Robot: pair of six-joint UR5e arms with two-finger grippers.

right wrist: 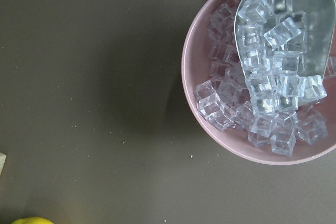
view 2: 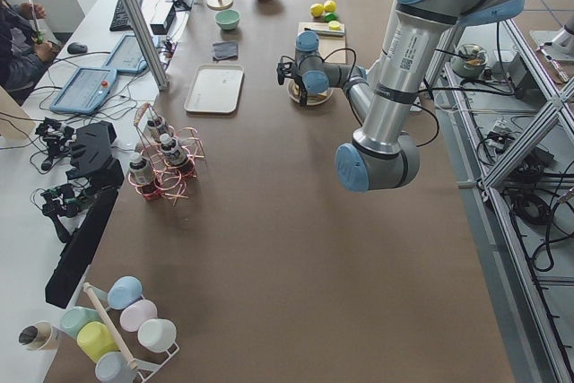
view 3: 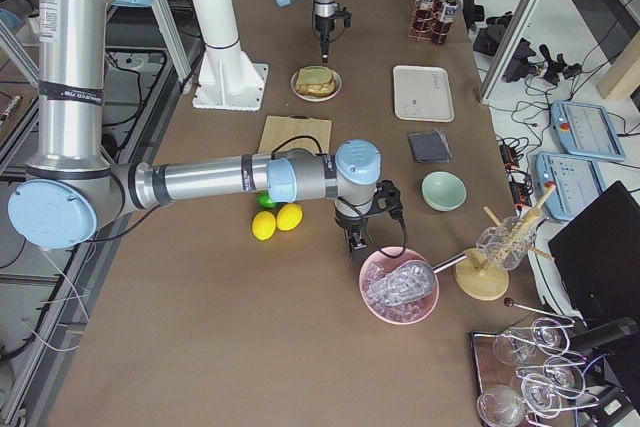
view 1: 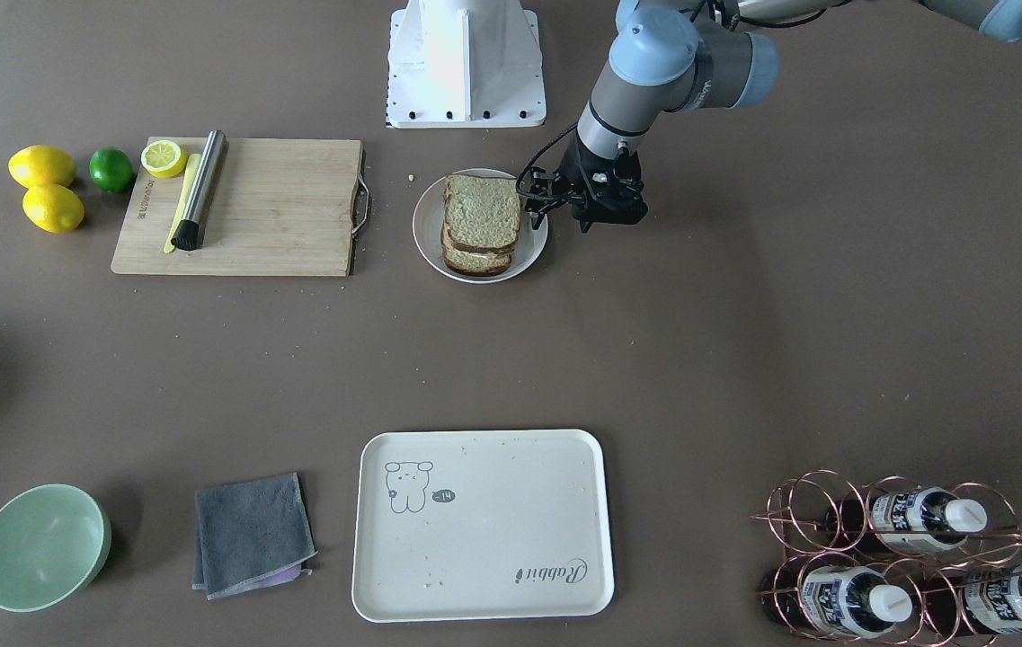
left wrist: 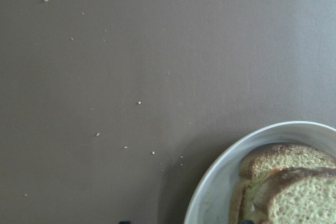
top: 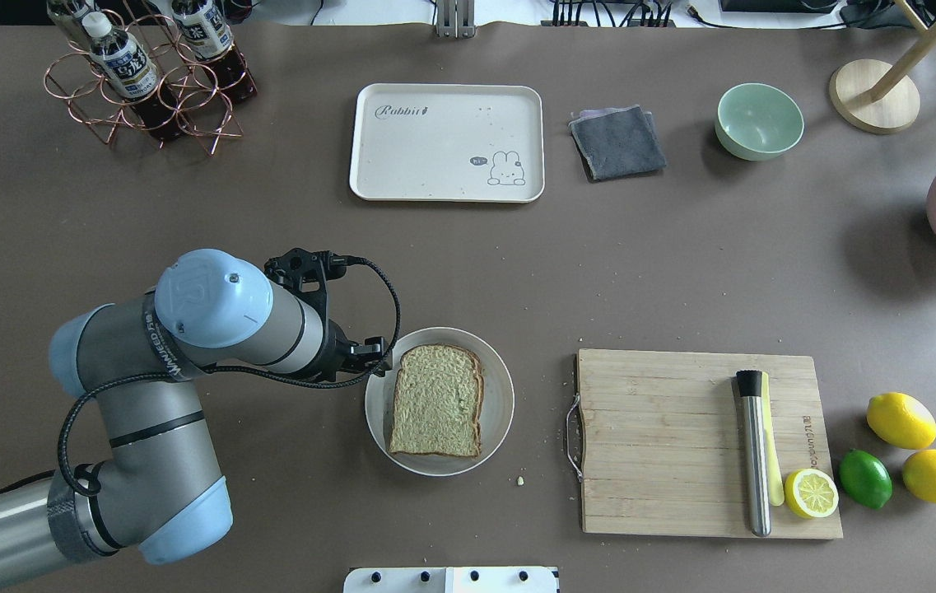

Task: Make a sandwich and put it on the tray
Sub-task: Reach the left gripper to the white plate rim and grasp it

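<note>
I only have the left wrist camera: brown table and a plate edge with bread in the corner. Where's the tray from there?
Observer: The tray lies across the table from the plate, on the side far from the robot, nearly straight ahead.
Operator: Anything on it?
Observer: Only a few crumbs. The sandwich sits stacked on the plate.
Operator: Where's the other arm?
Observer: The right gripper hangs beside a pink bowl of ice, off toward the table's end on the robot's right, away from the plate.
</note>
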